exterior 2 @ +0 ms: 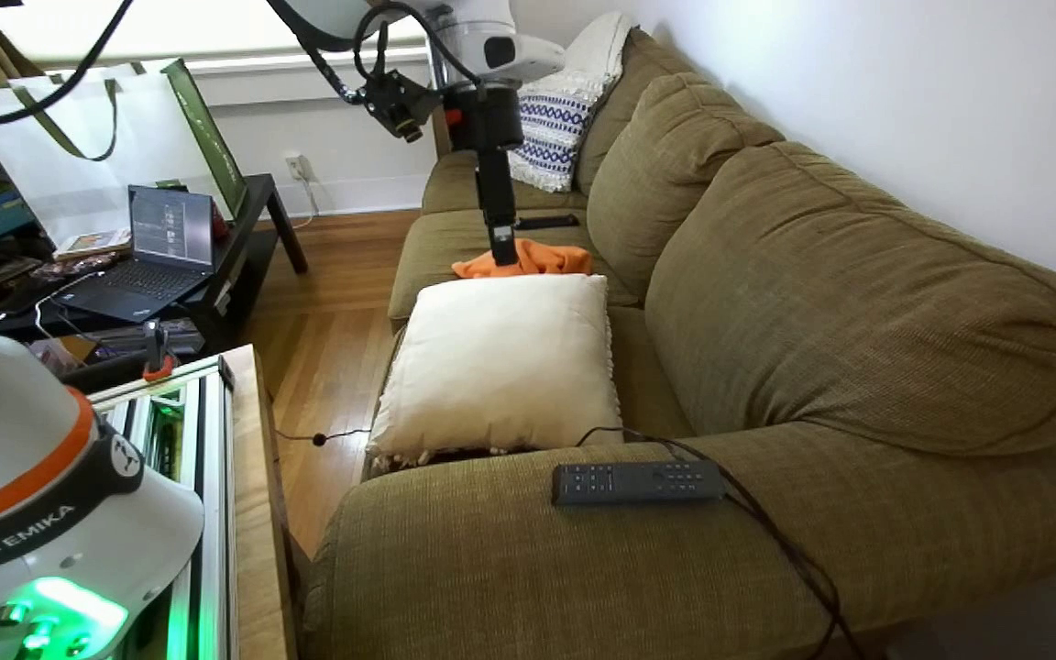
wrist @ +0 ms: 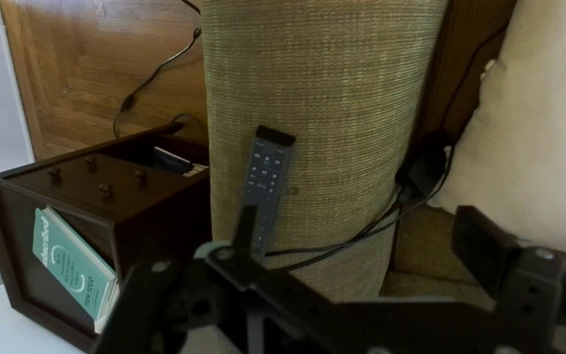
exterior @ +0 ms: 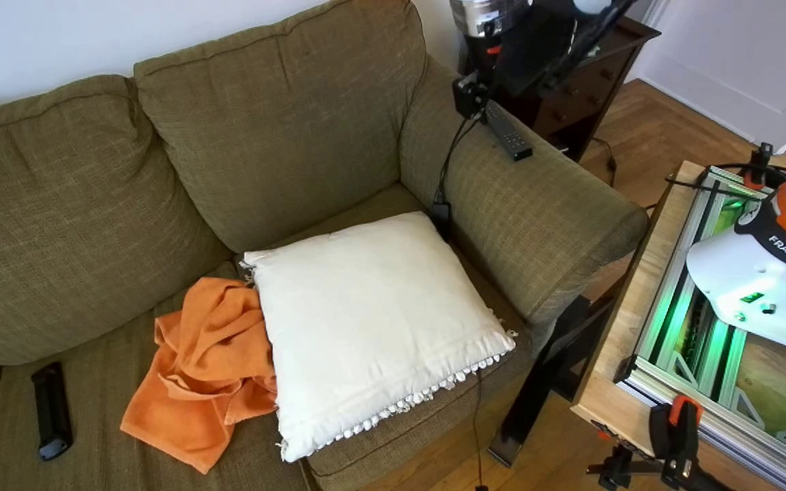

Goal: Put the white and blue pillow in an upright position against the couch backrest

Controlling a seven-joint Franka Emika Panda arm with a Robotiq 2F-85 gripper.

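A white pillow [exterior: 372, 320] with a tasselled edge lies flat on the couch seat beside the armrest. It also shows flat in an exterior view [exterior 2: 510, 357] and at the right of the wrist view [wrist: 533, 128]. Its visible face is plain; its underside is hidden. Another pillow, white with a blue pattern [exterior 2: 551, 124], leans upright at the couch's far end. The couch backrest [exterior: 284, 116] stands behind the seat, also seen in an exterior view [exterior 2: 858, 293]. My gripper [wrist: 359, 221] is open and empty, held above the couch, apart from the pillow; it points down in an exterior view [exterior 2: 502, 243].
An orange cloth [exterior: 209, 368] lies against the white pillow's side. A remote [exterior: 507, 133] and black cables [wrist: 342, 243] lie on the armrest [exterior: 536, 204]. A black object [exterior: 52, 409] lies on the seat. A dark cabinet [wrist: 160, 221] stands beyond the armrest. The robot's table [exterior: 638, 327] stands in front.
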